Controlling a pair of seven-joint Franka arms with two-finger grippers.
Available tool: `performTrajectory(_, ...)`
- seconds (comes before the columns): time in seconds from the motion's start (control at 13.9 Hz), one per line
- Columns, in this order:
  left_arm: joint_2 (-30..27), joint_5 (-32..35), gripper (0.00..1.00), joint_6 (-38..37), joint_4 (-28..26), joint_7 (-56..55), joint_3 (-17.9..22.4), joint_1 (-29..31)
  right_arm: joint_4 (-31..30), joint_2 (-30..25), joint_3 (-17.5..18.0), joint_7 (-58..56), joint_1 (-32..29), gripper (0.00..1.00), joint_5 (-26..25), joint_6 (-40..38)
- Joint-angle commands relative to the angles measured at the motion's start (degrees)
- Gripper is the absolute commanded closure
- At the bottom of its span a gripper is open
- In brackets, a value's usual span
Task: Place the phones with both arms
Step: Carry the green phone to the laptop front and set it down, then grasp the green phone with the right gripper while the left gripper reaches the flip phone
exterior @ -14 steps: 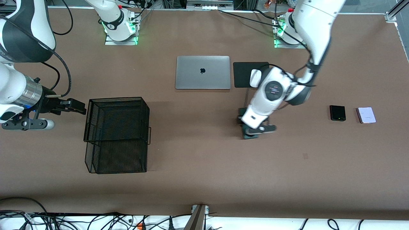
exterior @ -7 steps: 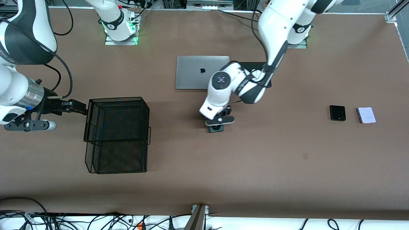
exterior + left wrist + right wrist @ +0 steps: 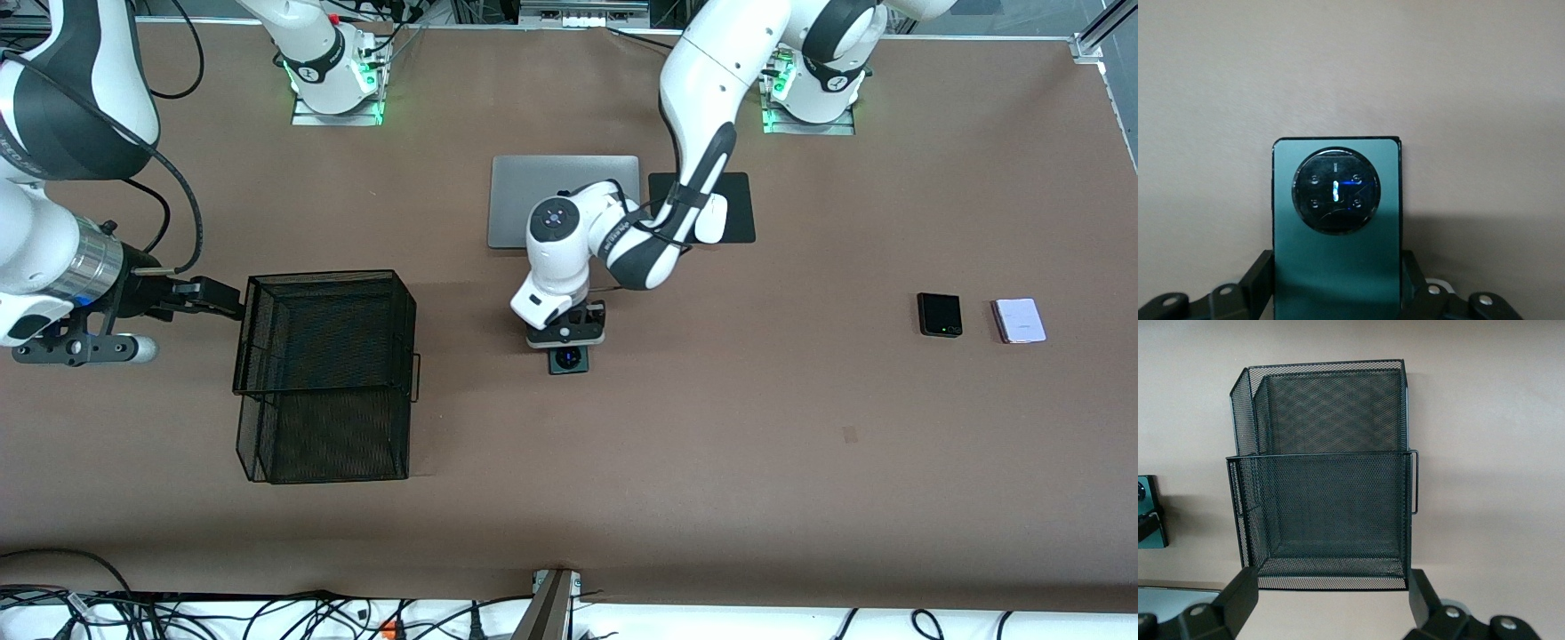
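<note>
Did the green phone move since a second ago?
Yes. The green phone, held in the left gripper, has travelled toward the black mesh basket; it was nearer the mouse pad end before.

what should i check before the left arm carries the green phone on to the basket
1. Left gripper shut on green phone: ok.
2. Phone lifted off the table: cannot tell.
3. Mesh basket open on top, nothing seen inside: ok.
4. Right gripper open, waiting beside the basket's rim, possibly in the way: not ok.
5. Black phone and pink-white phone lying at the left arm's end, away from the path: ok.
</note>
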Motion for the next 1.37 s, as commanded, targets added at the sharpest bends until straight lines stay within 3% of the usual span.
performTrajectory(0.0,1.4,1.3,0.26,-1.5,2.5,-0.4,0.9,-1.0,0.0,-0.2,0.2,0.7,0.0,0.0,-0.7,-0.3)
performTrajectory(0.07,1.3,1.4,0.0,-1.5,2.4,-0.3,1.0,-1.0,0.0,-0.2,0.2,0.7,0.0,0.0,-0.7,-0.3)
performTrajectory(0.36,-0.9,1.5,0.0,-3.5,2.6,1.0,1.2,0.3,0.0,-0.2,0.2,0.7,0.0,0.0,-0.7,-0.3)
performTrajectory(0.72,-9.9,0.3,0.0,-14.2,1.1,7.9,-0.7,8.7,0.5,-0.1,0.3,0.8,3.5,0.0,-0.6,-0.2)
performTrajectory(1.01,-20.0,0.1,0.0,-16.9,-10.6,13.8,-0.7,15.0,0.8,2.6,0.3,13.6,12.9,0.0,0.2,1.0)
performTrajectory(1.3,-29.5,0.3,0.0,-17.1,-22.1,30.6,-0.7,24.7,0.8,10.2,0.3,24.6,23.1,0.0,0.1,15.2)
